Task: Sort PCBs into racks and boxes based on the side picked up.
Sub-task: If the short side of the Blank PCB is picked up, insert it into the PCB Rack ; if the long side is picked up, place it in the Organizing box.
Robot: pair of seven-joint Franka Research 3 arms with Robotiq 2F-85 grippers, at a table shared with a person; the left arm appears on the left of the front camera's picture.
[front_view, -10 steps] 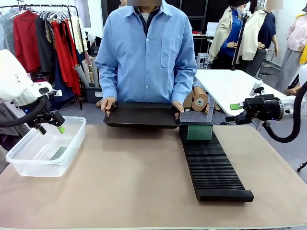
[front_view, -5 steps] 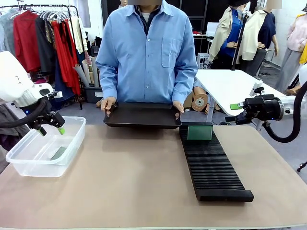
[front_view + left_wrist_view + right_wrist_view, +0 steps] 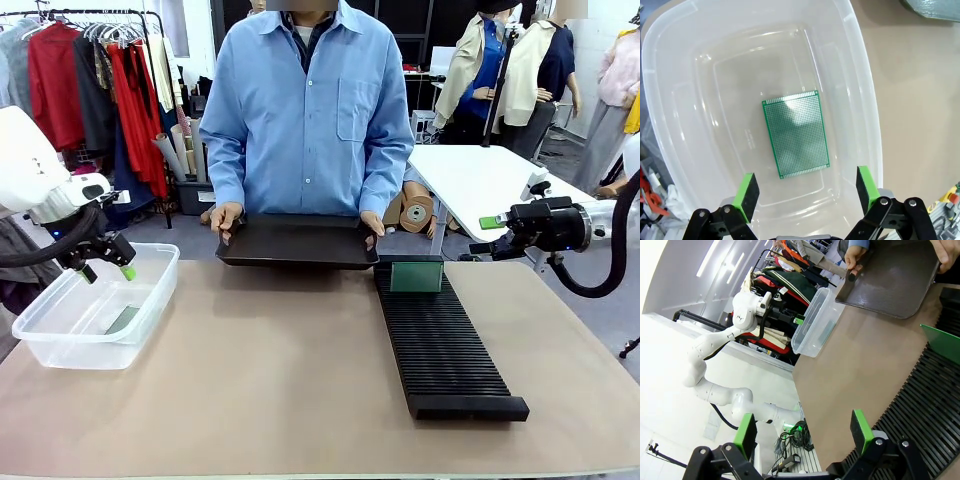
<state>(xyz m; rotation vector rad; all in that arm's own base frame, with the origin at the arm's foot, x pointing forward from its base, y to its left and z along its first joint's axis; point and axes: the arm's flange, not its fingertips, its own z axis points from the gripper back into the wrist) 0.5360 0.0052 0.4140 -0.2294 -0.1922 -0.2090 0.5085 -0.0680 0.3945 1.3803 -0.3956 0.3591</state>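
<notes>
A green PCB [image 3: 796, 133] lies flat on the bottom of the clear plastic box [image 3: 60, 340] at the table's left; the same PCB [image 3: 123, 319] shows through the box in the front view. My left gripper [image 3: 105, 272] hangs open just above that box [image 3: 865, 100], nothing between its fingers. Another PCB [image 3: 416, 276] stands upright in a far slot of the long black rack [image 3: 440, 345], its corner [image 3: 942, 342] visible from the right wrist. My right gripper [image 3: 482, 235] hovers open above the table's far right part, just right of the rack's far end.
A person in a blue shirt stands at the far side, both hands holding a flat black tray [image 3: 297, 240] at the table edge. The tray [image 3: 890, 285] and box [image 3: 816, 322] also show from the right wrist. A white table [image 3: 480, 180] stands behind my right arm.
</notes>
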